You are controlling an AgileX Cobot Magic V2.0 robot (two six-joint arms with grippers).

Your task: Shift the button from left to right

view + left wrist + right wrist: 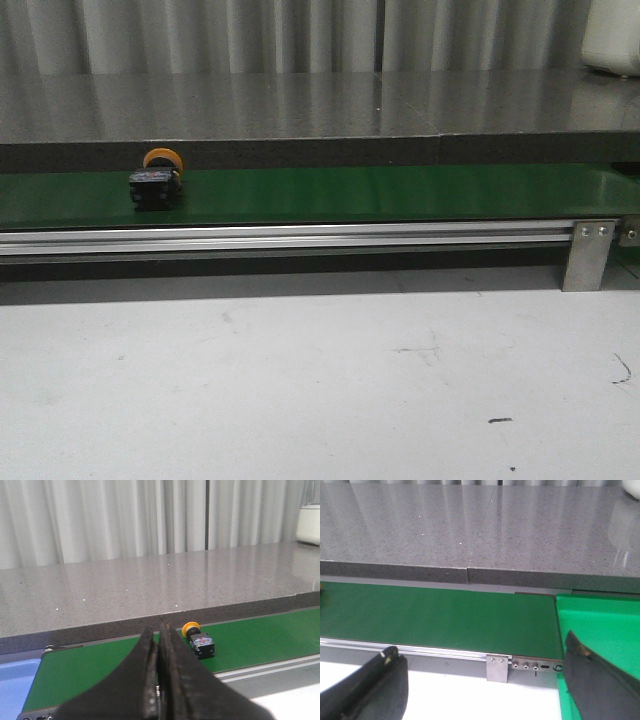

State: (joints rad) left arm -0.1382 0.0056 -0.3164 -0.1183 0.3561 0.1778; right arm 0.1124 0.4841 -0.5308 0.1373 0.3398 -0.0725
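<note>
The button [155, 180] lies on its side on the left part of the long green belt [380, 193], orange cap toward the grey counter. In the left wrist view the button [199, 640] sits just beyond and to one side of my left gripper [159, 630], which is shut with nothing between its fingers. My right gripper [479, 645] stands wide open and empty over the belt's right end [440, 615]. Only the button's edge shows at the far left of the right wrist view. Neither gripper appears in the front view.
A grey stone counter [300, 105] runs behind the belt, with a white container [612, 35] at its back right. An aluminium rail [280, 238] and bracket [588, 255] edge the belt's front. A blue bin [15, 680] sits past the left end, a green tray [600, 625] past the right.
</note>
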